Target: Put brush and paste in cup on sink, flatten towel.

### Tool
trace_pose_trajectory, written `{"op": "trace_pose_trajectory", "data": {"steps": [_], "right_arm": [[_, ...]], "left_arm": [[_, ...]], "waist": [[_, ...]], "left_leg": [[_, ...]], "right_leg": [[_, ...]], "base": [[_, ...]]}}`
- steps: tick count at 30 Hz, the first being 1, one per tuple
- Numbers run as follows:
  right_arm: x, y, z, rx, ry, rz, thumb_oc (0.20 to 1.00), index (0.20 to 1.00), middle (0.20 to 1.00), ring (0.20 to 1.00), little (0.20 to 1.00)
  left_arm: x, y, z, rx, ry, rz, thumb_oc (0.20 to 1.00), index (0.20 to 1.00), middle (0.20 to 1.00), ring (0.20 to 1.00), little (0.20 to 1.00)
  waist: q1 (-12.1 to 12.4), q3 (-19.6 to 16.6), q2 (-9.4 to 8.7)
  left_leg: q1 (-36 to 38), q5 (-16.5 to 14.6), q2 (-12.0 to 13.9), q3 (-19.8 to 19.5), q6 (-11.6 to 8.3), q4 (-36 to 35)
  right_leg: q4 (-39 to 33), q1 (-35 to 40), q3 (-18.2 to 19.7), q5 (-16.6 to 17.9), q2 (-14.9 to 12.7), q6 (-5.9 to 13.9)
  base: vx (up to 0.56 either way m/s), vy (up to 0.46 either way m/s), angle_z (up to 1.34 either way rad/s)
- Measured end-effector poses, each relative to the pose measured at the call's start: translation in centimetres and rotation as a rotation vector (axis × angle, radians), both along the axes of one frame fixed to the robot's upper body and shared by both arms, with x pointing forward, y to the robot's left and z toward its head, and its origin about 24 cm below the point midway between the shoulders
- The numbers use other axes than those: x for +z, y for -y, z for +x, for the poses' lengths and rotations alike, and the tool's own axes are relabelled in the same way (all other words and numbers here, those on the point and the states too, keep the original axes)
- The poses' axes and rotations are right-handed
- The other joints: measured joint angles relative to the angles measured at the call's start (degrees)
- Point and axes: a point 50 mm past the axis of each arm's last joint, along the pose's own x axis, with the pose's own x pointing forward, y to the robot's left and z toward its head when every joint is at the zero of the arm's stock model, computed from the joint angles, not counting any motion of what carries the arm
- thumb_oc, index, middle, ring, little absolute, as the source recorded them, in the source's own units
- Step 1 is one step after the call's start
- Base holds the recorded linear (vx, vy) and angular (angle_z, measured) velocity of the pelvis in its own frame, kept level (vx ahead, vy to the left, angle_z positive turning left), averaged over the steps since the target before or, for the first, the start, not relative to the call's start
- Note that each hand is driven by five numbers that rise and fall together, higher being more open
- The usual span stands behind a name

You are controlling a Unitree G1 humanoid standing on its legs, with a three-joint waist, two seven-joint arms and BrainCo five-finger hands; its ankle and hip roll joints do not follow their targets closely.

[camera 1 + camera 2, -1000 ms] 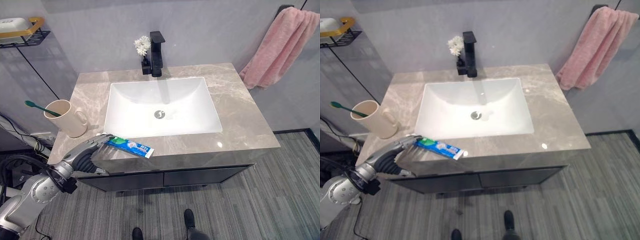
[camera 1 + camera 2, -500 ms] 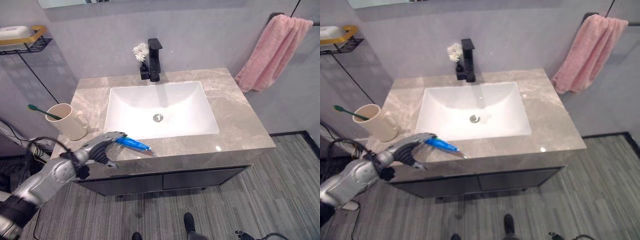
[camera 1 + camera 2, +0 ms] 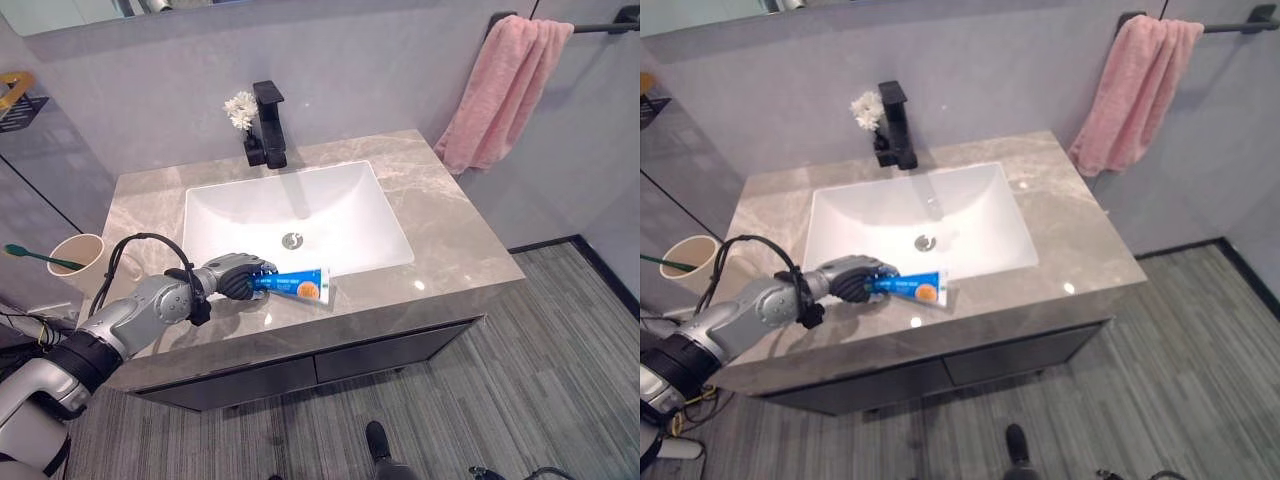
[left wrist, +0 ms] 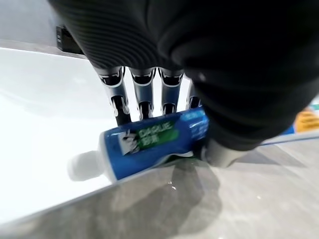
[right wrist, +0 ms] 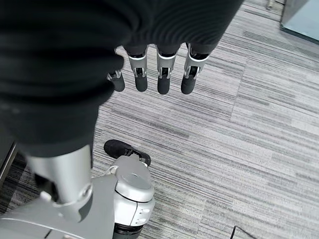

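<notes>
Blue tube (image 3: 298,286): lay on the bench (image 3: 470,250) at the sink's (image 3: 300,215) front rim
Left robot hand (image 3: 236,277): curled around the tube's cap end
Right robot hand (image 5: 154,69): relaxed, empty, over floor
Cup (image 3: 78,262): bench's far left, toothbrush (image 3: 40,258) inside
Towel (image 3: 495,90): pink, bunched on its bar

One toothpaste tube (image 3: 297,286), one toothbrush (image 3: 38,258), one cup (image 3: 75,257), one pink towel (image 3: 492,90), one black faucet (image 3: 270,121), one white flower sprig (image 3: 240,108), one basin (image 3: 292,216).
</notes>
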Motion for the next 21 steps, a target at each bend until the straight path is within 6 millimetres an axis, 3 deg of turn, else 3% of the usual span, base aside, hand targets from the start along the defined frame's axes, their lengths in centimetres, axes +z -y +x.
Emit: {"op": "trace_pose_trajectory", "data": {"steps": [12, 21], "right_arm": [[0.1, 0.6, -0.8, -0.040, -0.001, -0.015, 1.000, 1.000, 1.000, 1.000, 1.000], [0.3, 1.3, -0.9, -0.132, 0.036, -0.046, 1.000, 1.000, 1.000, 1.000, 1.000]], "left_arm": [[-3.1, -0.6, -0.7, 0.148, -0.011, -0.153, 0.200, 0.200, 0.200, 0.200, 0.200], [-4.8, -0.8, -1.7, 0.242, 0.008, -0.269, 0.200, 0.200, 0.200, 0.200, 0.200]], "waist": [[-0.06, -0.05, 0.27], [0.03, -0.08, -0.87]], "left_leg": [[1.81, -0.34, 0.08, 1.01, 0.07, -0.02], [3.20, -0.63, 0.42, 0.80, 0.04, -0.04]], "right_leg": [[0.00, 1.20, 0.84, -0.02, 0.01, 0.09], [-0.39, 3.04, 0.53, -0.46, 0.22, 0.07]], "base": [[0.01, -0.003, -0.03], [0.00, -0.003, 0.01]]}}
